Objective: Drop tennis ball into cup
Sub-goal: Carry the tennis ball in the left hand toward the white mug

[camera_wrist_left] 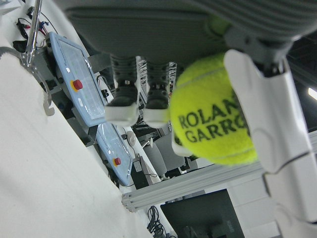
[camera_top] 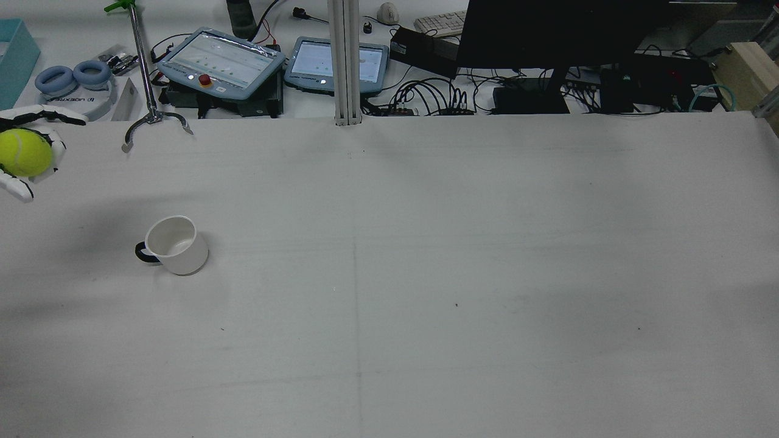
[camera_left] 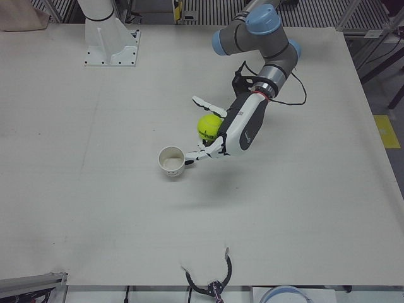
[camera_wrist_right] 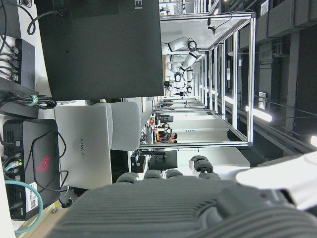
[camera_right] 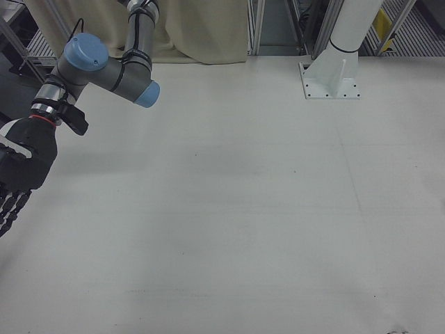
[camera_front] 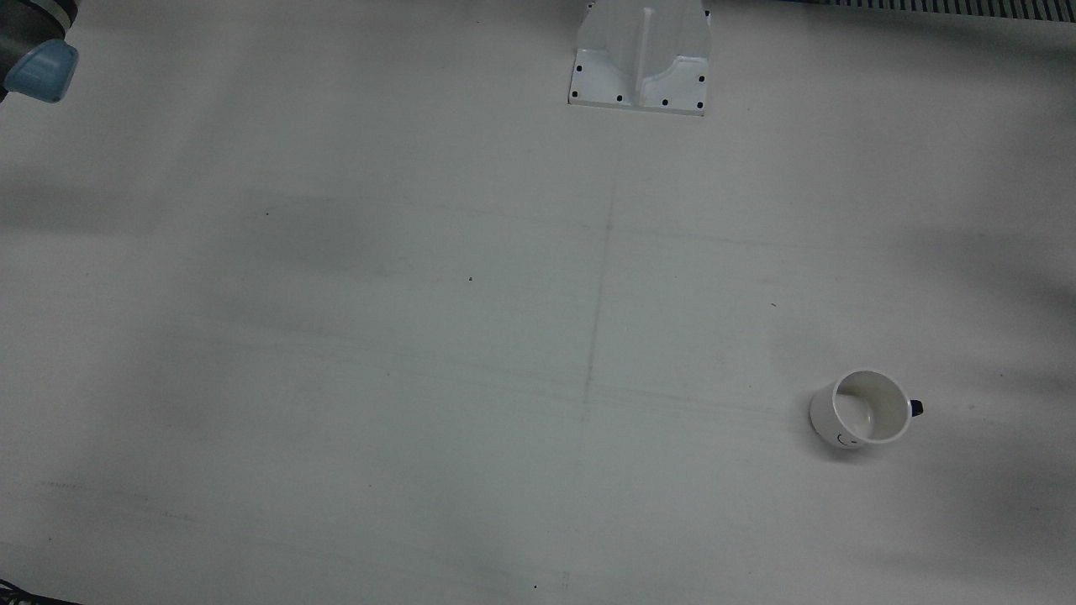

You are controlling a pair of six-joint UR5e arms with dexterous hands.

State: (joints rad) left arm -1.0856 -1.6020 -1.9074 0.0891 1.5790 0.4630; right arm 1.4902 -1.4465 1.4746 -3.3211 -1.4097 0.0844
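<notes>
A yellow-green tennis ball (camera_left: 208, 125) sits in my left hand (camera_left: 235, 129), whose fingers are closed around it, above the table. The ball is up and to the right of the white cup (camera_left: 170, 161) in the left-front view. The cup stands upright and empty, with a dark handle; it also shows in the front view (camera_front: 862, 409) and the rear view (camera_top: 176, 244). In the rear view the ball (camera_top: 24, 153) and the white fingers (camera_top: 17, 186) are at the far left edge, beyond the cup. The left hand view shows the ball (camera_wrist_left: 213, 119) up close. My right hand (camera_right: 17, 170) hangs open and empty at the table's other side.
A white arm pedestal (camera_front: 640, 59) stands at the robot's side of the table. Beyond the far edge are teach pendants (camera_top: 222, 61), a metal stand (camera_top: 152, 118), headphones (camera_top: 73, 79) and a dark monitor (camera_top: 548, 36). The right arm's elbow (camera_front: 38, 67) shows in a corner.
</notes>
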